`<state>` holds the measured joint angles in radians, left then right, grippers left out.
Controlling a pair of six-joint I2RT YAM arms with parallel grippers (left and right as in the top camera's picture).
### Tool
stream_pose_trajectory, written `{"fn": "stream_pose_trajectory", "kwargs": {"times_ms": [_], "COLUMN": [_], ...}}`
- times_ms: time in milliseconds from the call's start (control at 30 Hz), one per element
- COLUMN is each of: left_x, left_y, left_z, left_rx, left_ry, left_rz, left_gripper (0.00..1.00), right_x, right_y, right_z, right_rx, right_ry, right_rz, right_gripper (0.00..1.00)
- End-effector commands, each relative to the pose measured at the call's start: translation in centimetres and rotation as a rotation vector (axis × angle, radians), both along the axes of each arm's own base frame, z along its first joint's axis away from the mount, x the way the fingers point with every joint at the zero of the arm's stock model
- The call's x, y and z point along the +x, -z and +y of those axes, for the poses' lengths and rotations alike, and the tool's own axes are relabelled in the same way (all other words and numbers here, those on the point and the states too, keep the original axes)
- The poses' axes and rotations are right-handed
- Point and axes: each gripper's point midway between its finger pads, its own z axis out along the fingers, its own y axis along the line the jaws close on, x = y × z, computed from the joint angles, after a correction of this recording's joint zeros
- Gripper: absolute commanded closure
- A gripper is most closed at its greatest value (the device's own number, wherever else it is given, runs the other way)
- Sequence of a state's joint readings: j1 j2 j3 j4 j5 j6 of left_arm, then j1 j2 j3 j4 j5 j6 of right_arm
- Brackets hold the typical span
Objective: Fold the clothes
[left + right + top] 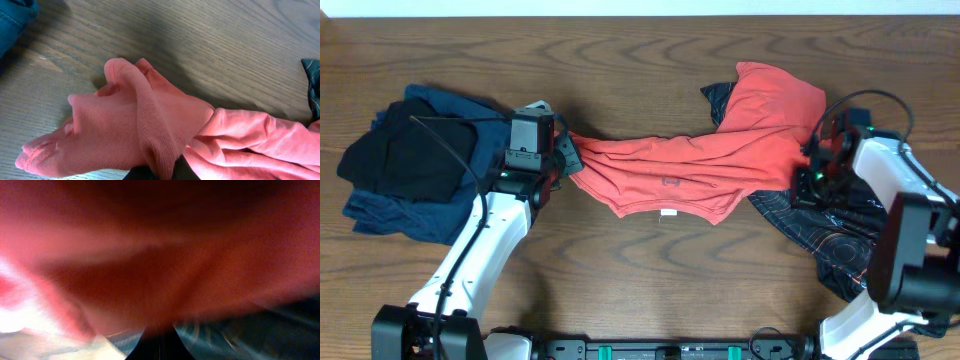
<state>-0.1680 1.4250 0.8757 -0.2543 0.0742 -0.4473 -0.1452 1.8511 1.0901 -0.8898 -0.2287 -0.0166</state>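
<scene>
the left gripper (564, 158) is clenched on a bunched end of the coral t-shirt (690, 160) at centre left. the right gripper (810, 168) seems clamped on its opposite side at centre right, likely stretching it flat for folding. a dark heap (410, 165) waits at the left edge.

Nothing legible found: the T-shirt (690, 165) carries a small print (670, 182) near its lower middle and a white hem label (668, 212), both too small in the overhead view for any character to be read
</scene>
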Motion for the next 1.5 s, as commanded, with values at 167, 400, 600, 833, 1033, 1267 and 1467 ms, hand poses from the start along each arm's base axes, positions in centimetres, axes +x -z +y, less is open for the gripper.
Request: {"fn": "stream_pose_trajectory", "kwargs": {"times_ms": [167, 400, 600, 833, 1033, 1267, 1467], "left_x": [0.2, 0.0, -0.6, -0.9, -1.0, -1.0, -1.1], "left_y": [-0.1, 0.2, 0.7, 0.9, 0.9, 0.9, 1.0], "left_z": [0.4, 0.6, 2.5, 3.5, 3.8, 3.8, 3.8], "left_rx": [0.020, 0.026, 0.115, 0.162, 0.176, 0.175, 0.175], "left_ry": [-0.008, -0.011, -0.074, -0.108, -0.117, -0.117, -0.117], "left_rz": [-0.005, 0.009, 0.034, 0.050, 0.053, 0.053, 0.057], "left_gripper": [0.94, 0.94, 0.94, 0.94, 0.94, 0.94, 0.94], "right_x": [2.0, 4.0, 0.7, -6.1, -10.9, -3.1, 7.7], "right_y": [3.9, 2.6, 2.3, 1.9, -0.3, -5.9, -10.7], "right_z": [-3.7, -13.1, -20.6, -27.8, -32.5, -33.3, -24.5], "right_rx": [-0.224, -0.498, -0.534, -0.556, -0.555, -0.240, 0.118], "right_ry": [0.173, 0.631, 0.978, 1.299, 1.507, 1.194, 0.573], "right_rz": [-0.012, -0.123, -0.096, -0.010, 0.049, -0.205, -0.562], "right_gripper": [0.96, 0.95, 0.94, 0.93, 0.92, 0.92, 0.76]}}
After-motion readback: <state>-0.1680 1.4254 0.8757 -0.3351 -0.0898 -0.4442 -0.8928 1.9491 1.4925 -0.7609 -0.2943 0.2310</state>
